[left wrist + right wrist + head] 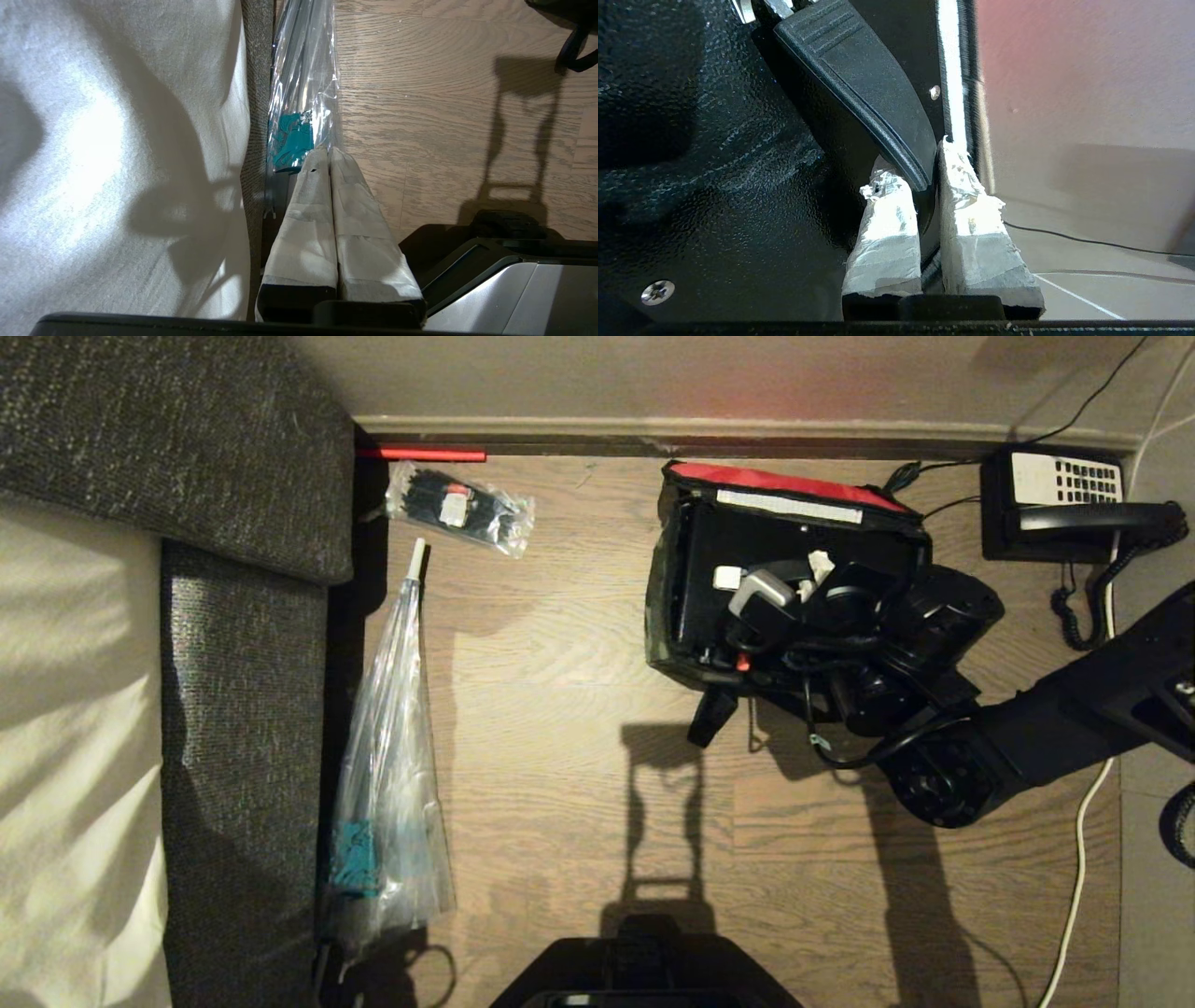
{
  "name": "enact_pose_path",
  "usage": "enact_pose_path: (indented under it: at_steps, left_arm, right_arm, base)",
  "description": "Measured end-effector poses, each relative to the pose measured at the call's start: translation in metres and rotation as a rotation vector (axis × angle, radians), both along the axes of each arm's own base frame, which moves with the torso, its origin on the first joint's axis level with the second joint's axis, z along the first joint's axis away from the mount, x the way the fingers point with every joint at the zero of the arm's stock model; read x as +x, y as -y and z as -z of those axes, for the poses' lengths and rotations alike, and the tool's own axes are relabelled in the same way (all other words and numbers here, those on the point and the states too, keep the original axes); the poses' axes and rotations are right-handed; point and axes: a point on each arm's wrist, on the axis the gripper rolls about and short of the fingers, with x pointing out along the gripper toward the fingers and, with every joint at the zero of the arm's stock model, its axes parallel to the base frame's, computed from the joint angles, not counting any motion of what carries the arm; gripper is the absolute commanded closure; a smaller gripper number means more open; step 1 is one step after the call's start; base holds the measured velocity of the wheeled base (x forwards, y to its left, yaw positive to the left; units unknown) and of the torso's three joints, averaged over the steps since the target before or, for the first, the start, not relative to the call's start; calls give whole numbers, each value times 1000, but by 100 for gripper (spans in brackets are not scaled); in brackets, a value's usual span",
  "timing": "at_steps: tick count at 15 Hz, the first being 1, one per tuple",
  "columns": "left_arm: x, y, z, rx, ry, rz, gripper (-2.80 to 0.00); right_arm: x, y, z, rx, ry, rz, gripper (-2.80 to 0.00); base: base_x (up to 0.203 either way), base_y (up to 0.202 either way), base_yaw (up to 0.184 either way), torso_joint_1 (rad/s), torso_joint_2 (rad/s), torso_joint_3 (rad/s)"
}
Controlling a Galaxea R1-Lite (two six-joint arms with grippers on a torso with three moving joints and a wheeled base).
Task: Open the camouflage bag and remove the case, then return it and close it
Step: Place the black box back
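The camouflage bag (659, 616) stands open on the wooden floor near the wall, its red-lined lid (775, 481) folded back. The black case (700, 551) fills its mouth. My right gripper (810, 581) reaches in from the right and is shut on the case's dark handle bar (859, 84). In the right wrist view the taped fingers (882, 233) pinch the end of that bar at the right gripper (920, 170), above the case's textured black top (714, 163). My left gripper (325, 154) is parked low beside the sofa, shut and empty.
A black desk telephone (1055, 504) with cords sits right of the bag by the wall. A grey sofa (243, 709) bounds the left, with a plastic-wrapped umbrella (392, 756) and a packet of cable ties (462, 509) beside it. A white cable (1083, 840) trails at right.
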Motion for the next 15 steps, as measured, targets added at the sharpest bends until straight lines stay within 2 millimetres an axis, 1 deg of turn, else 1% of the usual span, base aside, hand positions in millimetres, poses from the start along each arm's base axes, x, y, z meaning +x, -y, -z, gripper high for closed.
enact_pose_path:
  at_steps: [3, 5, 8, 11, 15]
  left_arm:
    - [0, 0, 0, 0, 0, 0, 0]
    - [0, 0, 0, 0, 0, 1, 0]
    - [0, 0, 0, 0, 0, 0, 0]
    - [0, 0, 0, 0, 0, 0, 0]
    - [0, 0, 0, 0, 0, 0, 0]
  right_arm:
    - [1, 1, -1, 2, 0, 3, 0]
    - [0, 2, -11, 12, 8, 7, 0]
    - [-3, 3, -17, 3, -18, 7, 0]
    - [-3, 4, -17, -3, -33, 10, 0]
    - [12, 14, -7, 6, -67, 40, 0]
  base:
    - [0, 0, 0, 0, 0, 0]
    - [0, 0, 0, 0, 0, 0]
    - [0, 0, 0, 0, 0, 0]
    - [0, 0, 0, 0, 0, 0]
    - [0, 0, 0, 0, 0, 0]
